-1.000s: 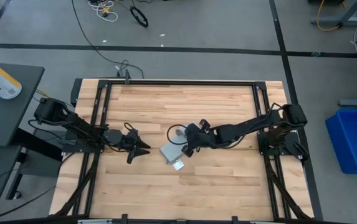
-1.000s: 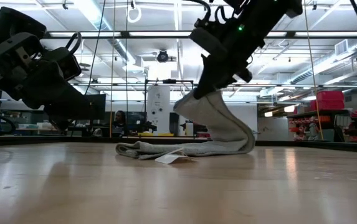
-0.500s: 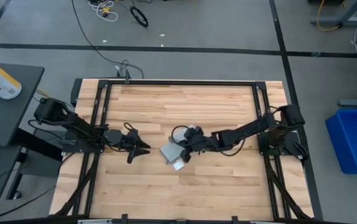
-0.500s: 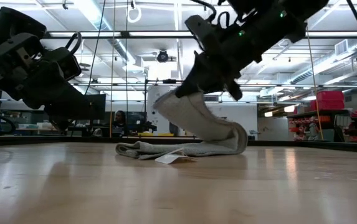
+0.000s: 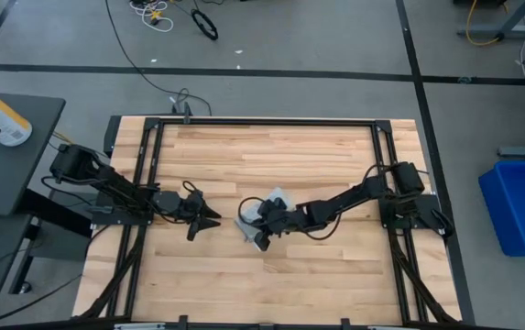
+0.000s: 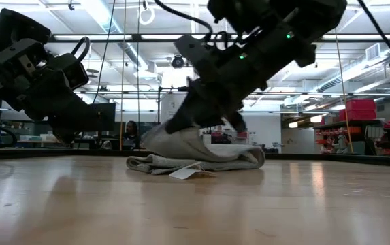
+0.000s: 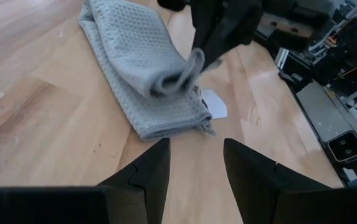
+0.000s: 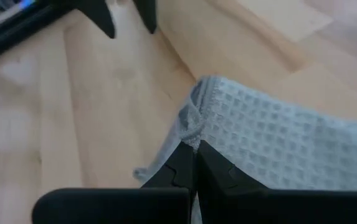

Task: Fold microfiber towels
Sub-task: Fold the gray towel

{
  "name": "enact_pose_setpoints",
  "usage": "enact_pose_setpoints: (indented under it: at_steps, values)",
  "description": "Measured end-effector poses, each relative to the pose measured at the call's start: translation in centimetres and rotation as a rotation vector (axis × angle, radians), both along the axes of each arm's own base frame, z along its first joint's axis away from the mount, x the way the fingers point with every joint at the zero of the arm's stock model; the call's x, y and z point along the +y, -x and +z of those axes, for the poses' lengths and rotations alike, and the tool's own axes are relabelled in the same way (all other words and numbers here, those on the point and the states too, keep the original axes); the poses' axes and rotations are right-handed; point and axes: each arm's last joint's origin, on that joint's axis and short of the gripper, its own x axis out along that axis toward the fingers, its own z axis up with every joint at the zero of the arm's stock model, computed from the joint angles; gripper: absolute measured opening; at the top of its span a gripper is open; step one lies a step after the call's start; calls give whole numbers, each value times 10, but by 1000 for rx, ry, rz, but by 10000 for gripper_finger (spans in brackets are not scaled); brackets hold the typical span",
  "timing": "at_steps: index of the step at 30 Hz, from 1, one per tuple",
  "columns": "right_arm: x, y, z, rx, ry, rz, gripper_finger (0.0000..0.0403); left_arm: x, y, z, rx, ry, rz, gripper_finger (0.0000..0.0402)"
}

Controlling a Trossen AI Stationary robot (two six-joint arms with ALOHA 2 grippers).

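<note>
**Right arm carried the towel edge over: fold nearly closed**

Over the last second I swung the right gripper (image 6: 174, 126) leftward and down. The raised flap of the towel (image 5: 251, 218) went from standing nearly upright to draped low over the lower layers. Its fingers (image 8: 187, 163) were clamped on the towel's edge, just above the stack. Towel sat mid-tabletop (image 5: 271, 275), white tag (image 6: 184, 173) poking out at the front. Left gripper (image 5: 209, 218) hadn't moved, parked just left of the towel, fingers (image 7: 150, 171) spread, holding nothing. My read: this fold was almost laid; release and press should come next.
</note>
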Motion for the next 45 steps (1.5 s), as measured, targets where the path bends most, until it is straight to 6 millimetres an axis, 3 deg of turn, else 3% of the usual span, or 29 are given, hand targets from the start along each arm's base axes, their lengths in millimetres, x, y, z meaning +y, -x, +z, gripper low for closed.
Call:
enact_pose_setpoints:
  at_steps: [14,17,24,29,37,45]
  values:
    - [3,-6,-30,51,-53,0,7,0,0,0,-2,2,1,157]
    - [3,-8,-28,34,-49,9,41,0,0,0,-3,3,0,157]
    - [4,-10,-26,3,-60,24,163,0,0,0,-3,3,-2,157]
    - [5,-12,-23,-36,-64,49,208,0,0,0,-2,4,-2,157]
    - [3,-11,-20,-41,-26,-4,195,0,0,0,-2,5,-5,157]
    - [-20,8,16,96,82,-92,172,-1,0,0,6,8,-17,157]
